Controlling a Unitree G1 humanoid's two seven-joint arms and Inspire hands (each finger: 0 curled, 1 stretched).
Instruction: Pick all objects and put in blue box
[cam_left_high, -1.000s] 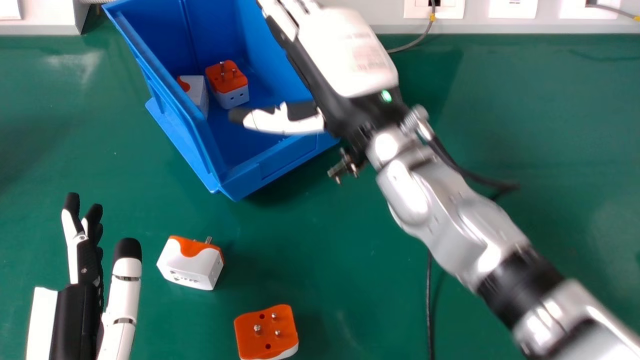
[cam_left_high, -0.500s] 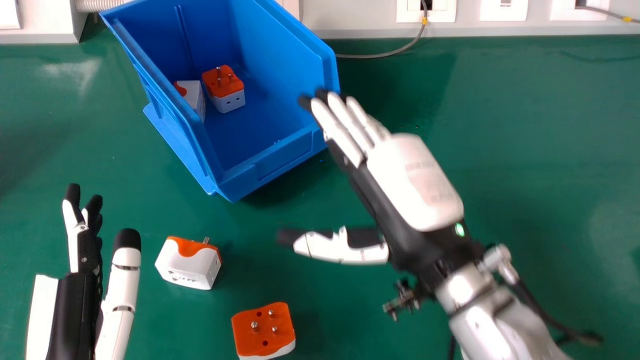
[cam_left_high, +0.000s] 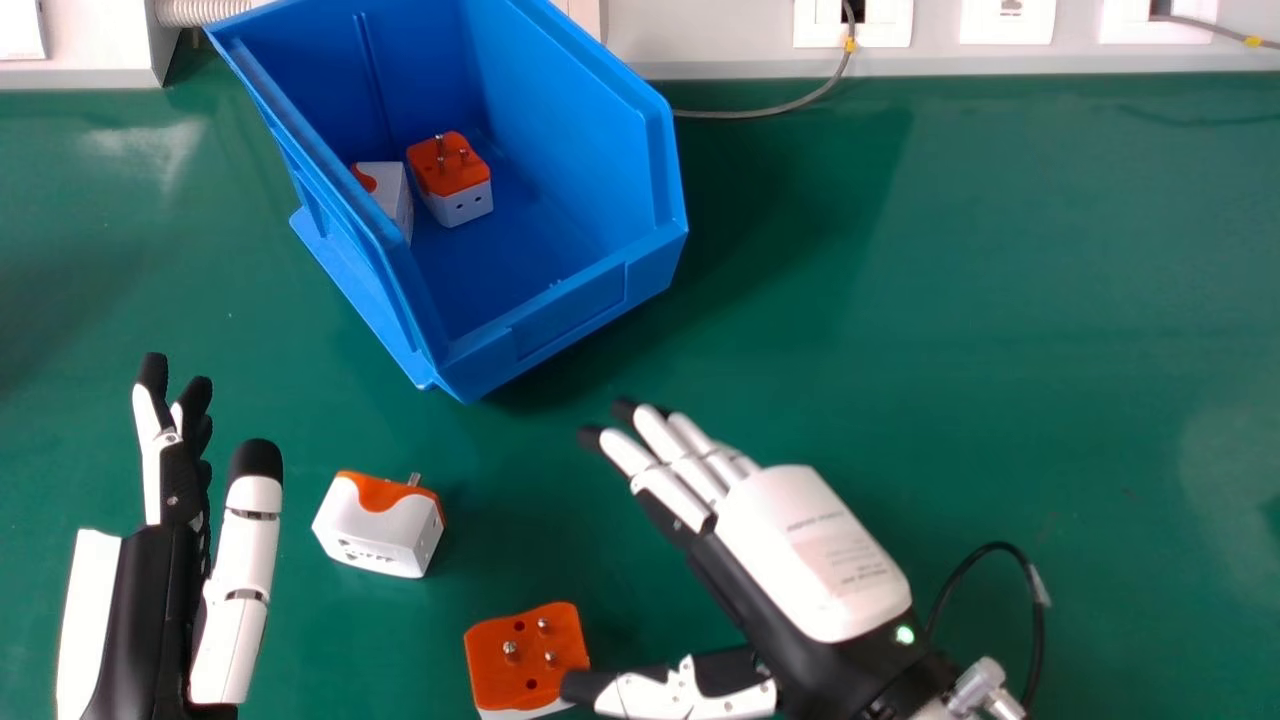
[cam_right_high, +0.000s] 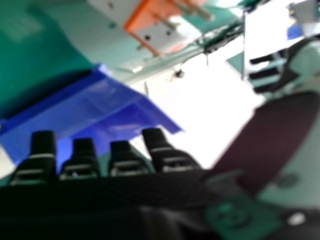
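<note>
In the head view my right hand (cam_left_high: 810, 550) is open at the lower right, its thumb tip beside an orange-topped adapter (cam_left_high: 528, 655) with its pins up. A white adapter with an orange end (cam_left_high: 380, 525) lies left of that. My left hand (cam_left_high: 180, 480) stands open at the left edge, left of the white adapter. The blue box (cam_left_high: 570, 310) holds an orange-topped adapter (cam_left_high: 455, 185) and a white one (cam_left_high: 390, 190). In the right hand view, my right hand (cam_right_high: 125, 160) has nothing in its fingers, with an orange and white adapter (cam_right_high: 160, 25) and the blue box (cam_right_high: 85, 105) beyond.
Green table surface (cam_left_high: 1000, 300) spreads to the right of the box. A thin grey cable (cam_left_high: 770, 112) runs to a wall socket (cam_left_high: 880, 22) behind. A black cable (cam_left_high: 985, 550) loops beside my right wrist.
My right hand has moved back from over the blue box toward the near side of the table, down beside the orange-topped adapter. My left hand has shifted slightly forward.
</note>
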